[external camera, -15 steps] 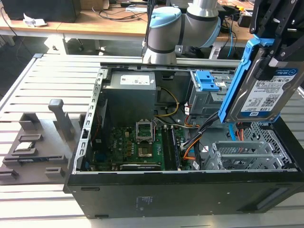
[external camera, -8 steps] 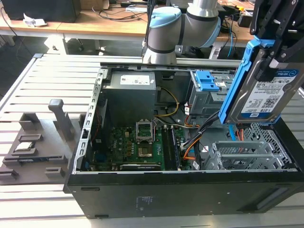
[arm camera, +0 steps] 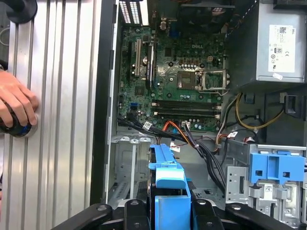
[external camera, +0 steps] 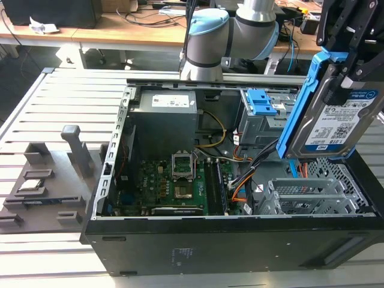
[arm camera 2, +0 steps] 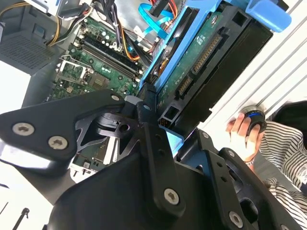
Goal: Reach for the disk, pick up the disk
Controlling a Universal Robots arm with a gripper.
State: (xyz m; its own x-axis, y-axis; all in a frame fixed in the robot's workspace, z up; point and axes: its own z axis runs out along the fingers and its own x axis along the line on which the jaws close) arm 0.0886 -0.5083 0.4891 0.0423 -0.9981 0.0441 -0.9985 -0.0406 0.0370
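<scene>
The disk [external camera: 341,123], a silver hard drive with a white-and-blue label in a blue plastic bracket [external camera: 299,114], hangs tilted in the air above the open computer case [external camera: 180,240], at the exterior view's right. My gripper [external camera: 343,81] is shut on it from above, its black fingers clamping the drive's sides. The second wrist view shows the disk's green circuit-board underside [arm camera 2: 201,60] held between the black fingers [arm camera 2: 144,120]. In the first wrist view the bracket's blue edge [arm camera: 168,184] sits between the finger links, above the case's interior.
Inside the case lie the motherboard [external camera: 177,186], a grey power supply box [external camera: 165,120], loose cables and a drive bay with blue caddy tabs [external camera: 261,102]. A grey fixture block [external camera: 45,186] lies at the exterior view's left. A person's hand [arm camera: 17,108] rests on the slatted table.
</scene>
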